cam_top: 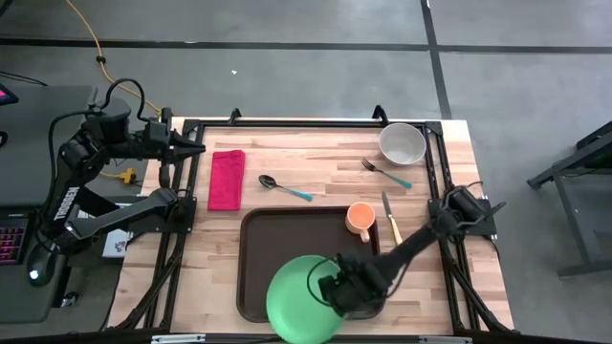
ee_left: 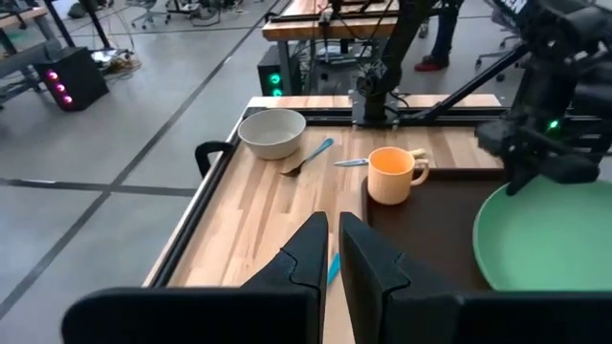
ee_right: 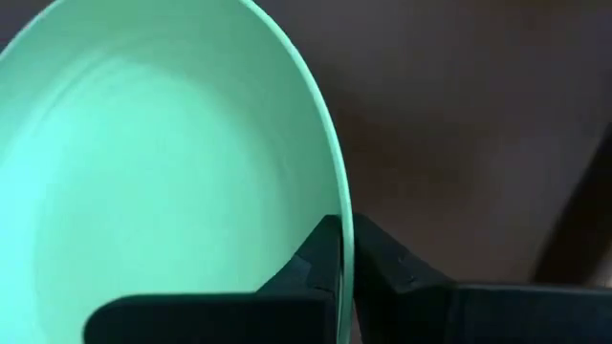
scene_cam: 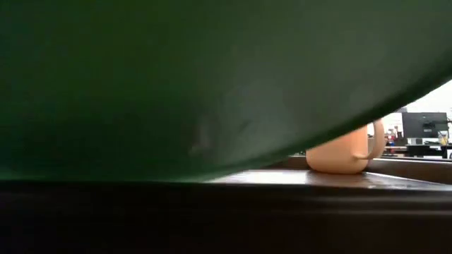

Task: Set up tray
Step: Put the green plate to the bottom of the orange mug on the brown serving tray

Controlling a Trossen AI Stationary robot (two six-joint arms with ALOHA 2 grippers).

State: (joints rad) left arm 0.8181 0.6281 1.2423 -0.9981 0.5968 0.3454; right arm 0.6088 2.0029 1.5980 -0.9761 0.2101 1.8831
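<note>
1. Right gripper is pinching the rim of the green plate, fingers pressed together on its edge over the near part of the tray.
2. Left gripper is waiting at the table's far left edge, its fingers standing narrowly apart and gripping nothing.
3. Tray is lying on the wooden table, carrying the orange mug in its far right corner.
4. Red napkin, spoon, fork, knife and white bowl are lying on the table beyond the tray.
</note>
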